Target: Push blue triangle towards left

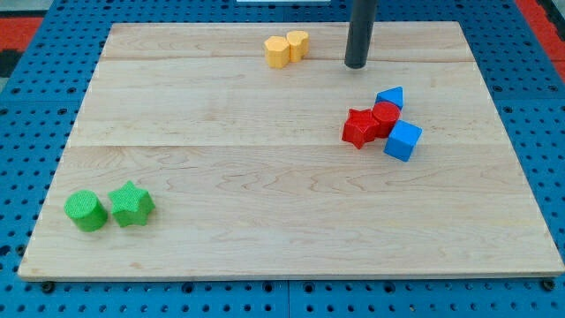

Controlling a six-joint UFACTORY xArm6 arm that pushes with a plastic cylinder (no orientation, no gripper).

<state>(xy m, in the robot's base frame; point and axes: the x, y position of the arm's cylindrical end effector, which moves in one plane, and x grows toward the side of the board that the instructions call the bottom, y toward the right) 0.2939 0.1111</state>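
the wooden board (282, 238), its near edge closest to the camera, fills the scene over a blue pegboard table (26, 159), and on it the push has, by the look of things, not yet begun. the arm's dark rod comes down from the view's top, its tip (356, 66) resting on the board above and a little to the view's left of the crowded cluster on the view's right, clearly apart from every block; being a plain rod, it has nothing to open or close and holds nothing. in that cluster the blue cube (403, 140) sits lowest, touching or just beside the red star-like block (358, 129) and the red cylinder (385, 116), with the task's blue triangle (390, 97) at the cluster's top, pressed against the red cylinder. to send the triangle toward the view's left, the tip would seemingly need to get round to its right side first, so all of the work appears to lie ahead. at the view's bottom left, a green cylinder (86, 210) and a green star (131, 204) sit side by side; two yellow blocks (287, 48) huddle near the top edge, uninvolved.
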